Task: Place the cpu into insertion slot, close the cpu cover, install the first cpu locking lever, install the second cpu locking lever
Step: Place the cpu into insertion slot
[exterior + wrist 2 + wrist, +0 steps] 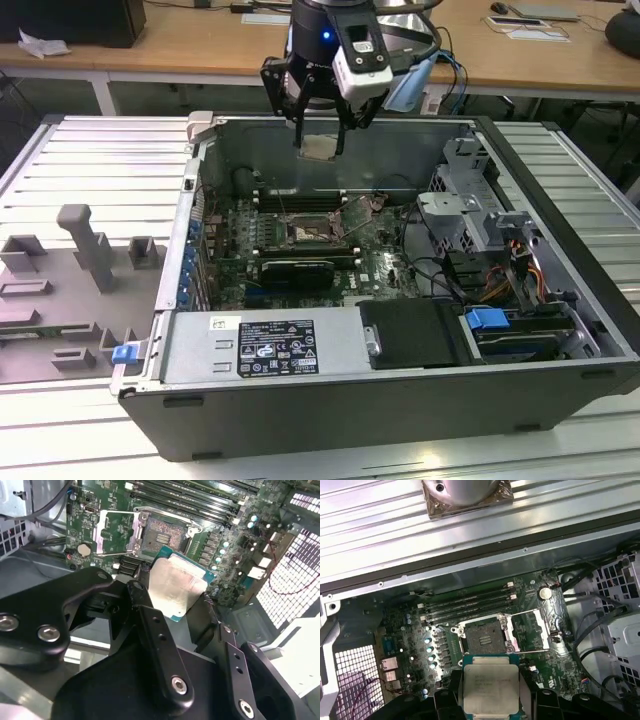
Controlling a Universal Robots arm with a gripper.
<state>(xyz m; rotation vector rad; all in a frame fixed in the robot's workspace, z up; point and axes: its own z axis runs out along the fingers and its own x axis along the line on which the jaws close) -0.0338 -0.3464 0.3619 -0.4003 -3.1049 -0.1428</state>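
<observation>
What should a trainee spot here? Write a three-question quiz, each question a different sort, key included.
1. True or false: the cpu already sits in the insertion slot.
2. Pick one: the cpu cover is A) shut over the slot, B) swung open beside the slot, C) carried in the air.
3. Fill in: the end effector is shut on the ____.
Key: 1 false; 2 B; 3 cpu.
</observation>
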